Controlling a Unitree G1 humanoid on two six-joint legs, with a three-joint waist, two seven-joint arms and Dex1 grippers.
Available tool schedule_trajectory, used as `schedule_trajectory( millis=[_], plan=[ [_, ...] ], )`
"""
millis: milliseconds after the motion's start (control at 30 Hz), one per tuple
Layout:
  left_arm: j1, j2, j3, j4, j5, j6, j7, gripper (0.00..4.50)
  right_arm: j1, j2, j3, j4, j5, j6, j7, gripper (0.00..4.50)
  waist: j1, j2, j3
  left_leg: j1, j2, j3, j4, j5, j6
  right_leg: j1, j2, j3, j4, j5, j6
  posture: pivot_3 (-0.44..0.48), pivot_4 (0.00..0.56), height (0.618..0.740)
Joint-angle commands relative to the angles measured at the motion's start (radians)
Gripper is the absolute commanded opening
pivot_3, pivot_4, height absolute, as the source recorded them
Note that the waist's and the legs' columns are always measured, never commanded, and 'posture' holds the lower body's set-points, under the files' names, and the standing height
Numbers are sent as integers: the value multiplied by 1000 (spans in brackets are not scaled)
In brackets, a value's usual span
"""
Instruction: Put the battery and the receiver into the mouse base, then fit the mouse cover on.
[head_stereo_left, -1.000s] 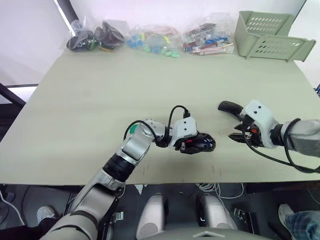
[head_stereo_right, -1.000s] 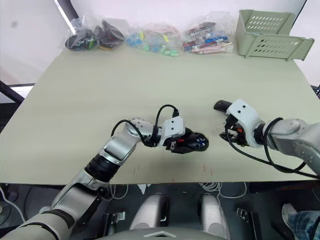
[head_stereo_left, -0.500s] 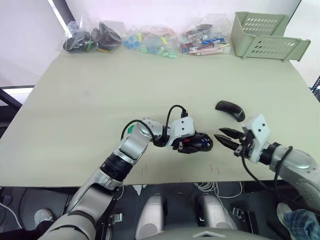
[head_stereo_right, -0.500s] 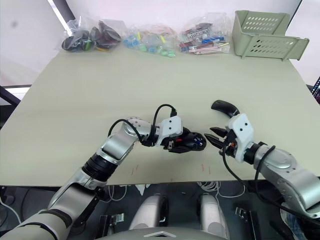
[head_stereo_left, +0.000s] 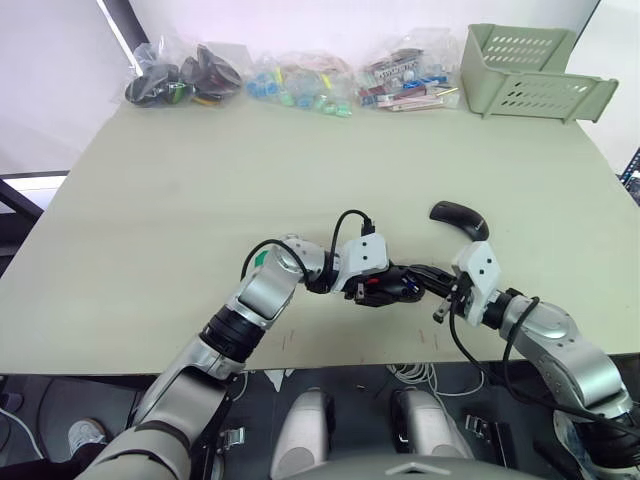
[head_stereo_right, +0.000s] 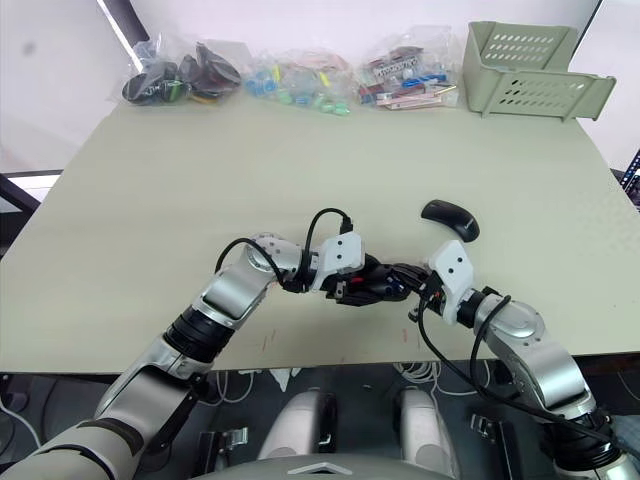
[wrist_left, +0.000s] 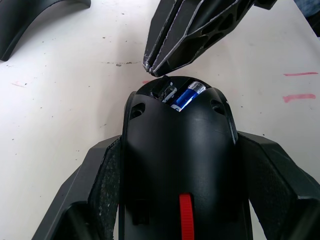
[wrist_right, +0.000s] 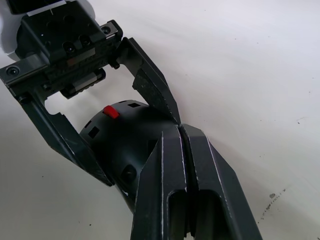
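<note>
Currently your left hand (wrist_left: 175, 210) is clamped on the black oval mouse base with the red patch (wrist_left: 180, 165), near the surface's (head_stereo_left: 200, 180) front edge. The blue cylinder battery (wrist_left: 187, 95) sits in its recess. Your right hand (wrist_left: 157, 67), fingers pressed together, points from 3 o'clock with its tips at the compartment rim. Press gently and keep the base steady. The glossy black arched cover (head_stereo_left: 460, 218) lies at 1 o'clock.

Both head eyes look forward and down over the whole table (head_stereo_left: 180, 200), the mouse base (head_stereo_left: 395, 285) low at centre. Each wrist camera sits very close, facing that mouse base from opposite ends, the four views' shared part.
</note>
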Motion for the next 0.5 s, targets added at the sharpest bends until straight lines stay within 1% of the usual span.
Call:
schedule_trajectory(
  millis=[33,500],
  plan=[
    [11,15,-4,-2,10,12,-9,2911,-10,11,-16,-8,-7,-14,16,13,0,0,0,1,0,0,0,0,0,0,0,0,1,0,0,0,150,740],
    [17,23,-4,-15,9,18,-10,2911,8,19,-7,40,-62,-2,49,13,-1,0,0,2,0,1,0,0,0,1,1,2,1,0,0,0,150,740]
  ],
)
